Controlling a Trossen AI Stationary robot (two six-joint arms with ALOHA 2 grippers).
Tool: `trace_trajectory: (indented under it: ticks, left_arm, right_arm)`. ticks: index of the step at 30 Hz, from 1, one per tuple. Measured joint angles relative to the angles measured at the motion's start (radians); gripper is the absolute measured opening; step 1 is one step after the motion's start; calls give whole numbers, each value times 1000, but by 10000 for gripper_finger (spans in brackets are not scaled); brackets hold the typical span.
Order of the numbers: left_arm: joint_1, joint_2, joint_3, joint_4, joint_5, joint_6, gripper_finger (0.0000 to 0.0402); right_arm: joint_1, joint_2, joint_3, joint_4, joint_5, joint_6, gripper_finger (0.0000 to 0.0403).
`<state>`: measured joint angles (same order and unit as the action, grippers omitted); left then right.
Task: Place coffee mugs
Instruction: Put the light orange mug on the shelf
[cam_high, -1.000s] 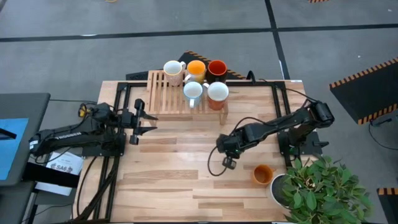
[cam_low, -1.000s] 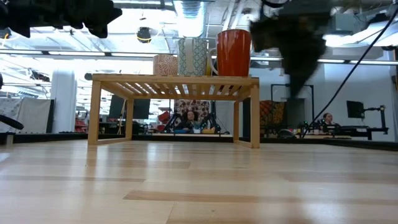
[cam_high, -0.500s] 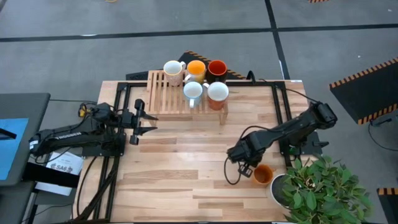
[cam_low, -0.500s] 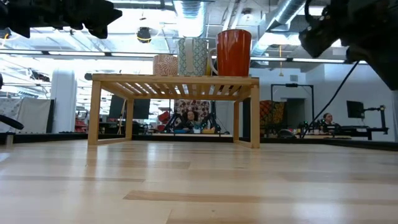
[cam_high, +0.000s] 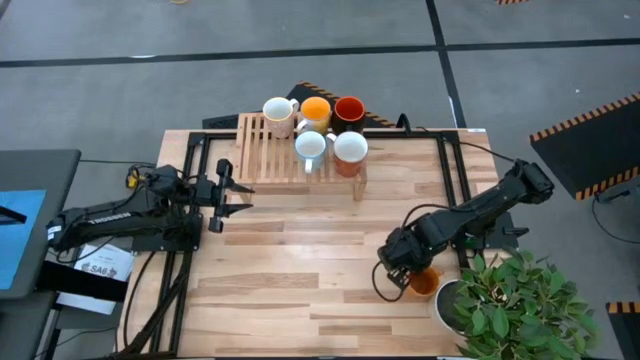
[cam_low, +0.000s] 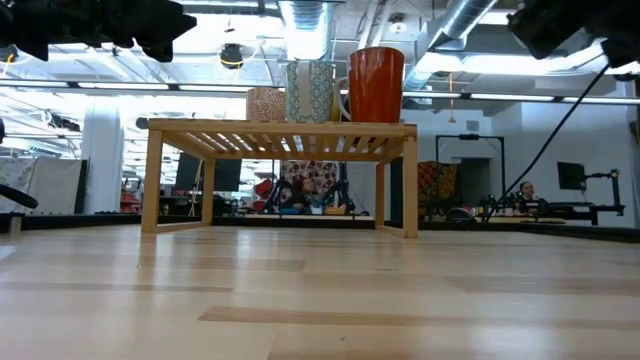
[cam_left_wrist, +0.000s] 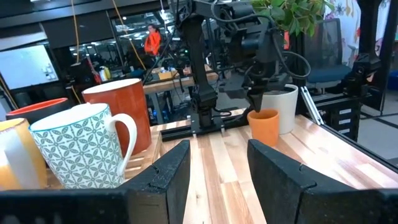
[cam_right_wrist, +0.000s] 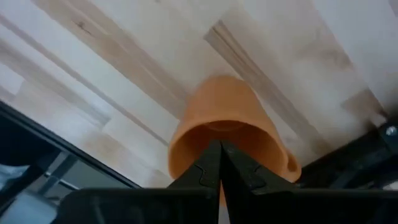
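Five mugs stand on the wooden rack (cam_high: 270, 150) at the far edge of the table (cam_high: 290, 290): a cream mug (cam_high: 278, 113), an orange mug (cam_high: 315, 110) and a red mug (cam_high: 349, 110) in the back row, and a white-and-teal patterned mug and a red-orange mug with a white inside (cam_high: 311, 146) (cam_high: 350, 148) in front of them. The rack is well away from the working tool, across the table from it. Judged from this layout, five of six placements are complete.

One item remains. The last orange mug (cam_high: 424, 281) stands upright on the table surface, just beside a white plant pot (cam_high: 446, 300) holding a green plant (cam_high: 515, 300).

The right gripper (cam_high: 402, 270) is positioned directly at this mug, close above its rim on the side away from the pot. In the right wrist view, its fingers (cam_right_wrist: 208, 168) meet tip to tip, pressed together in front of the mug's open mouth (cam_right_wrist: 227, 146). They enclose nothing; the mug wall is not between them. The tool is therefore clenched and empty. In my assessment, the fingers must part before the mug wall can be taken, after which the mug must be carried over to the rack.

The left gripper (cam_high: 222, 196) waits near the rack's near-left corner. The left wrist view shows a clear gap between its fingers (cam_left_wrist: 165, 177), so it is released and holds nothing. A patterned mug (cam_left_wrist: 78, 146) on the rack appears just ahead of it.
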<state>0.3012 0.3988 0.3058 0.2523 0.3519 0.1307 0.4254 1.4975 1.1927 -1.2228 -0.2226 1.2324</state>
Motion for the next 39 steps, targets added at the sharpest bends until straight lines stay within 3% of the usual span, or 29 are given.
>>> trace_trajectory:
  ticks: [10,23,39]
  left_arm:
    - [0,0,0,0,0,-1,147]
    - [0,0,0,0,0,-3,147]
    - [0,0,1,0,0,-4,147]
  right_arm:
    - [54,81,-4,4,-25,42,22]
    - [28,227,-3,-6,-56,-149,24]
    - [-30,219,-3,124,143,-325,24]
